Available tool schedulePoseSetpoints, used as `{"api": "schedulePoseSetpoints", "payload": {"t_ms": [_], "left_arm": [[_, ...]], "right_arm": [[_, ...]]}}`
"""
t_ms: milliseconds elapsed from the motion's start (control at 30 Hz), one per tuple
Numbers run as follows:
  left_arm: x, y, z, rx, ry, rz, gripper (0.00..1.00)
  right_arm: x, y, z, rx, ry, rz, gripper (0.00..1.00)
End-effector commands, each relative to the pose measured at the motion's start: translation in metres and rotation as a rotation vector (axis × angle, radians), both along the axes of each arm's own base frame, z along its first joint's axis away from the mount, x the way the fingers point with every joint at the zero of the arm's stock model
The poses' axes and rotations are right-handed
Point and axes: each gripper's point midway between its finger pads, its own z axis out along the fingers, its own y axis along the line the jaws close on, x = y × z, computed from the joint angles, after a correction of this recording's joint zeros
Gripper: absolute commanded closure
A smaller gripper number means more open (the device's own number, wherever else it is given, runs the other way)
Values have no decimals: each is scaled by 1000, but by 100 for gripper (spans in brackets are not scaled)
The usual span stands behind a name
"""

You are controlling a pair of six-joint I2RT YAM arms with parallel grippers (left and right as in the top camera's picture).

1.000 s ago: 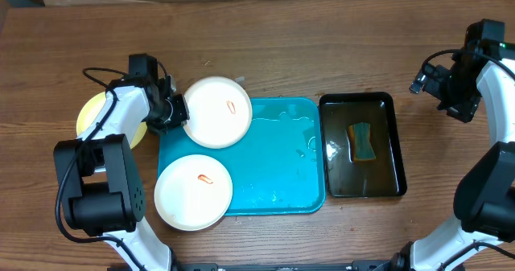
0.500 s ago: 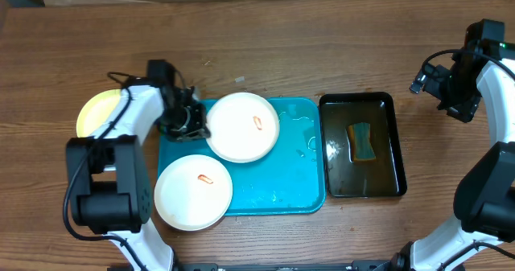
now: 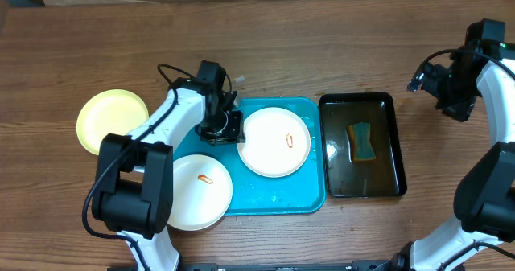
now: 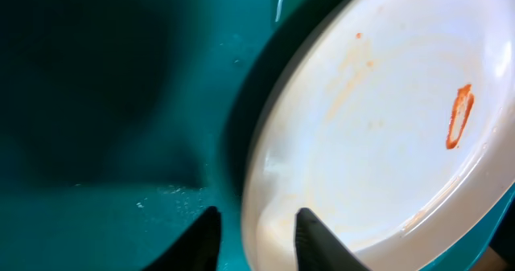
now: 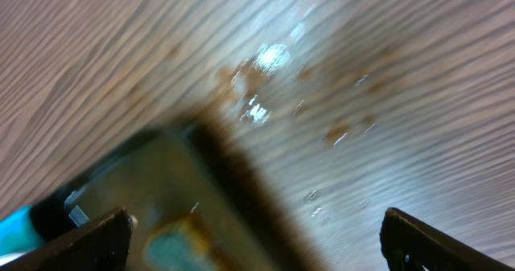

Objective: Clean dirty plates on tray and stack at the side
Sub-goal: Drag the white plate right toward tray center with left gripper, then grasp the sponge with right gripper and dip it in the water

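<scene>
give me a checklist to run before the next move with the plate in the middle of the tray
1. White plate wholly inside the turquoise tray: ok.
2. Left pincer clear of the plate: not ok, it straddles the rim; whether it grips, cannot tell.
3. Orange-red smear facing up, uncovered: ok.
4. Right pincer open and empty: ok.
5. Sponge lying unobstructed in the black tray: ok.
</scene>
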Motion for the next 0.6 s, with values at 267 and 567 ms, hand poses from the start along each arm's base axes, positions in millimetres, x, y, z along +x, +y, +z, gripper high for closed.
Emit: {"api": "schedulePoseSetpoints", "payload": {"t_ms": [267,567], "left_arm": [[0,-16,-1,9,-19,-25,53],[0,-16,-1,9,-17,-23,50]], "right_arm": [[-51,79,8,119,190,231,24],[-62,106,2,-83,261,351,19]]}}
